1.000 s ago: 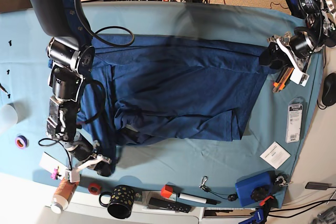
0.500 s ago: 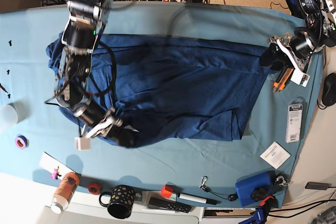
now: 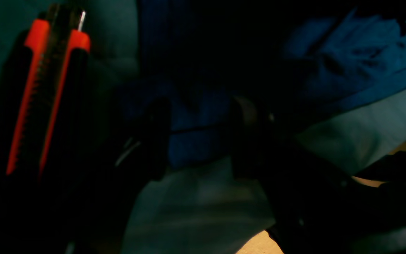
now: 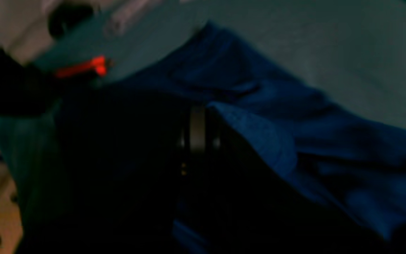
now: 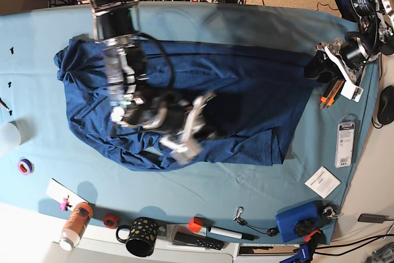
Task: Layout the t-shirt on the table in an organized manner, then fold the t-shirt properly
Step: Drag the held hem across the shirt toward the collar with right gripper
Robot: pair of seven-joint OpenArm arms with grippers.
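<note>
- Over the base view: the large dark navy-blue short-sleeved fabric t-shirt lies across the middle of the wide surface covered in light teal-blue cloth. It is bunched and rumpled at its left end and flatter toward the right. The right gripper is well above the shirt's middle, its fingers pressed together; whether cloth is caught between them cannot be told from here. The left gripper sits at the shirt's right edge, just beside an orange-and-black utility knife.
- Left wrist view: dim. The left gripper's two dark fingers stand spread, with the navy hem lying between them over teal cloth; they straddle it and are not seen closed on it. The orange-and-black knife is close alongside.
- Right wrist view: blurred and dark. A raised fold of navy fabric stands beside the right gripper's body; its fingertips are not distinguishable, so contact with cloth cannot be confirmed.
- Judgement on step: laying out is in hand and the fold proper is not begun, since the left end is heaped and the outline is not rectangular.
- Judgement on next move: the right arm should draw the bunched cloth outward and flat. The left fingers need to close on the hem to anchor the far edge, keeping clear of the knife.
</note>
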